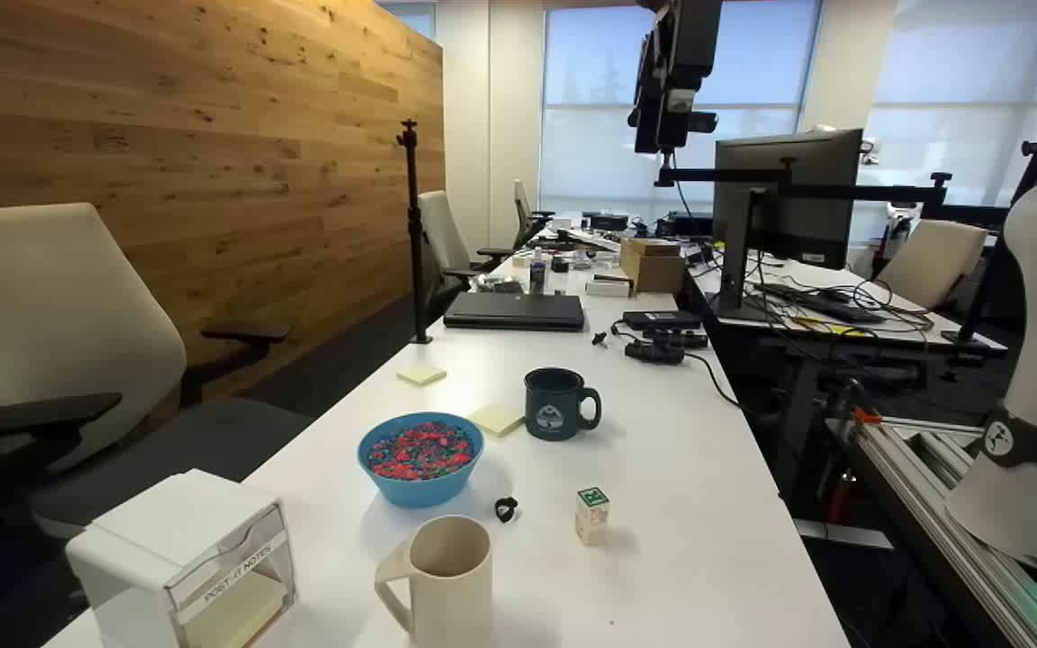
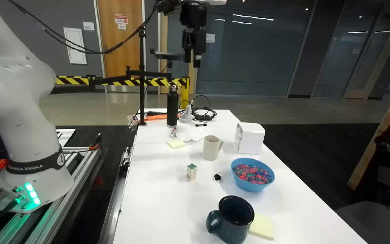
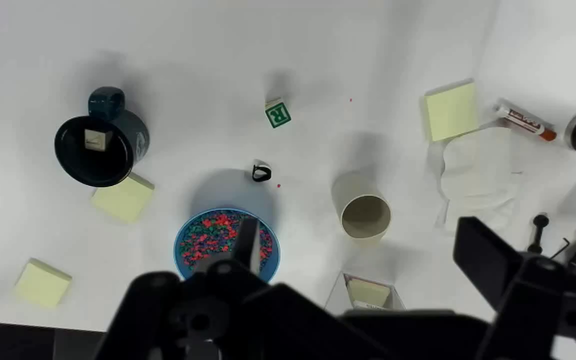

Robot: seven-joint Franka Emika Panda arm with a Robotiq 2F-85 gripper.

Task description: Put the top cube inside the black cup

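A small upright block stack (image 1: 591, 520) stands on the white table, also in the exterior view (image 2: 191, 173); it looks like two pale cubes, the seam unclear. Its top cube (image 3: 278, 115) shows a green face with a letter R. The black cup (image 1: 556, 405), a squat dark mug with a side handle, stands upright; it also shows in the exterior view (image 2: 233, 222). In the wrist view another pale cube (image 3: 95, 140) lies inside the black cup (image 3: 135, 135). My gripper (image 3: 358, 235) is open and empty, high above the table in both exterior views (image 1: 661, 142) (image 2: 193, 60).
A blue bowl (image 1: 421, 486) of coloured bits, a cream mug (image 1: 452, 585), a white note dispenser (image 2: 250, 138) and a black ring-like piece (image 3: 261, 172) stand near the stack. Yellow note pads (image 3: 124, 197), a black bottle (image 2: 172, 105) and a laptop (image 1: 515, 310) also lie on the table.
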